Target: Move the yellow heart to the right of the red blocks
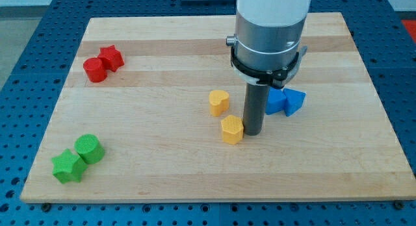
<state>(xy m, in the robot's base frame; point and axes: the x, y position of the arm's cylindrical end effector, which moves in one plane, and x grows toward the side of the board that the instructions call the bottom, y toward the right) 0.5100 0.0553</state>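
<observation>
The yellow heart (pixel 218 102) lies near the board's middle. A yellow hexagon (pixel 231 129) sits just below and right of it. My tip (pixel 253 132) stands right beside the yellow hexagon's right side, to the lower right of the heart. The red star (pixel 111 57) and the red cylinder (pixel 95 69) touch each other at the view's upper left, far left of the heart.
Two blue blocks (pixel 284 101) lie just right of the rod, partly hidden behind it. A green cylinder (pixel 88 149) and a green star (pixel 67 165) sit at the lower left. The wooden board (pixel 325 167) ends at a blue perforated table.
</observation>
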